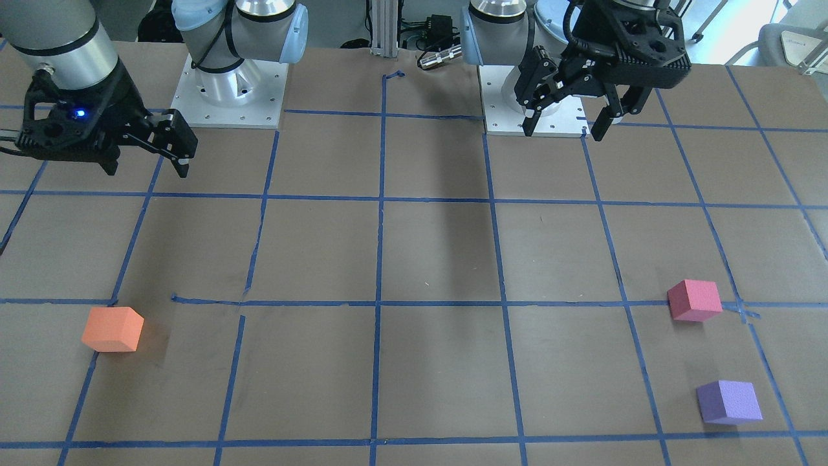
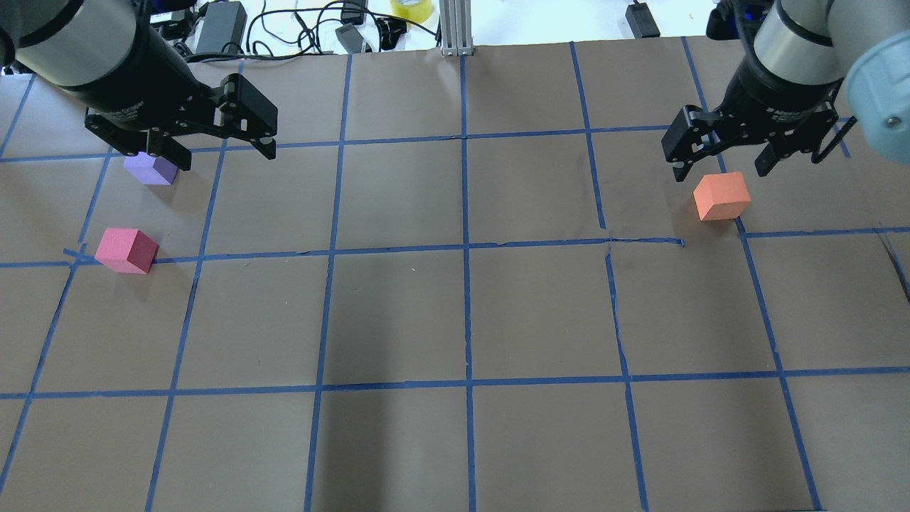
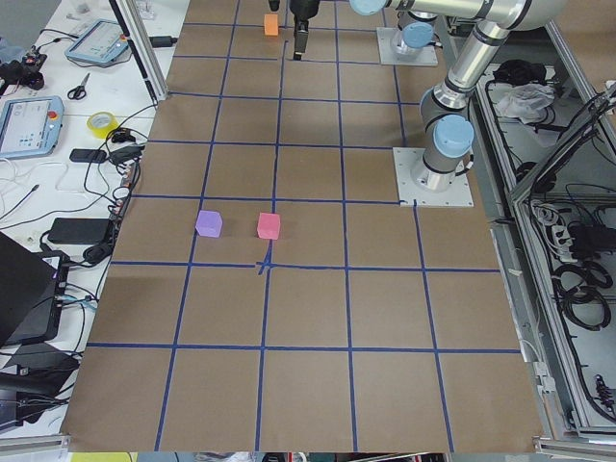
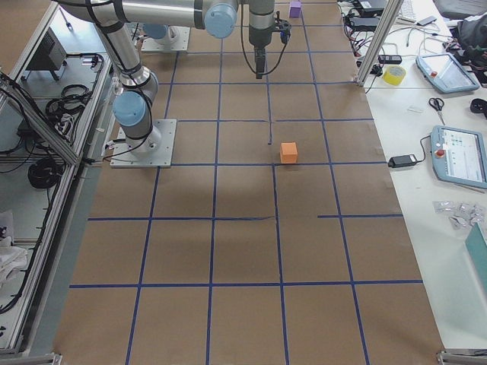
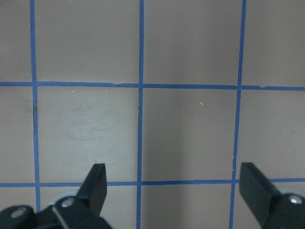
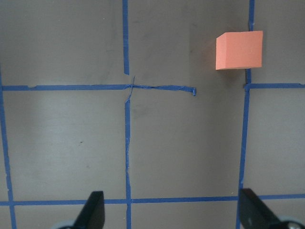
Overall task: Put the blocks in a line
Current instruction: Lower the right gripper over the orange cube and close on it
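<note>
1. My right fingers (image 6: 93,211) are spread wide and empty. The orange block (image 6: 239,50) sits on the table (image 2: 398,313) ahead of them, in line with one fingertip rather than centred in the gap.
2. My left fingers (image 5: 96,183) are spread too, holding nothing. The purple block (image 1: 729,402) and pinkish-red block (image 1: 694,300) lie beyond them and off to one side, outside the left wrist view.
3. I judge the right arm nearer orange and the left nearer the pair. Being cubes, they have no long axis to match.

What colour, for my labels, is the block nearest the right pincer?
The block is orange; right wrist view.
</note>
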Controlling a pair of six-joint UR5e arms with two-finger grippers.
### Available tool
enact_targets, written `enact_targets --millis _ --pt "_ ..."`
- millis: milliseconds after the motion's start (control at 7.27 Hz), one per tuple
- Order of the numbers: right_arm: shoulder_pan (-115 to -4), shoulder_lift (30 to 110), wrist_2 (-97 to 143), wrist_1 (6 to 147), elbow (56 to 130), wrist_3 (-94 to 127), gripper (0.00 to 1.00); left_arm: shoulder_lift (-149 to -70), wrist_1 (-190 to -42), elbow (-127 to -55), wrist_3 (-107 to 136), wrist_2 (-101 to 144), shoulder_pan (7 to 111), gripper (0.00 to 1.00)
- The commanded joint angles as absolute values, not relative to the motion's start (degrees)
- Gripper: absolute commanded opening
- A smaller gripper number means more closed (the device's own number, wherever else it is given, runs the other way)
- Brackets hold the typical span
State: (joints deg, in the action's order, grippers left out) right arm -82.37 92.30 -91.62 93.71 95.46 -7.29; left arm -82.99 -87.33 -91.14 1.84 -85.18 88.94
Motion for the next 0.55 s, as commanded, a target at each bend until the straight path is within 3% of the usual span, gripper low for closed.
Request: enact_targets --millis 0,412 --pt "-77.2 89.1 -91.5 95.8 95.7 -8.8 1.00 -83.5 -87.2 -91.1 1.8 -85.3 88.9 1.00" --pt "-74.4 80.8 -91.4 109.4 95.8 -15.5 1.00 -83.3 -87.2 -91.7 0.9 -86.0 88.9 1.00"
